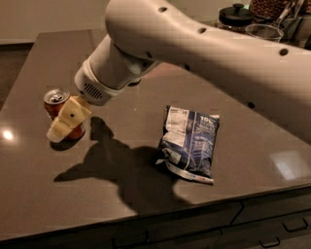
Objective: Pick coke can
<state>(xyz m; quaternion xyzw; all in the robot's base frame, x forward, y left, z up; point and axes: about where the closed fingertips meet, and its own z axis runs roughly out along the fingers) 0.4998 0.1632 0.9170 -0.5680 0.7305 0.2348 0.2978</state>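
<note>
The coke can (57, 97), red with a silver top and pull tab, stands upright near the left edge of the dark countertop (126, 189). My gripper (62, 125), cream-coloured at the end of the big white arm (194, 44), is down at the can and covers its front and right side. Only the can's top and a strip of its red body show around the gripper. I cannot tell whether the gripper touches the can.
A blue and white chip bag (190, 143) lies flat in the middle right of the counter. A dark lidded jar (236, 14) and a glass bowl (265, 31) stand at the back right. The counter's front edge runs above drawers (272, 228).
</note>
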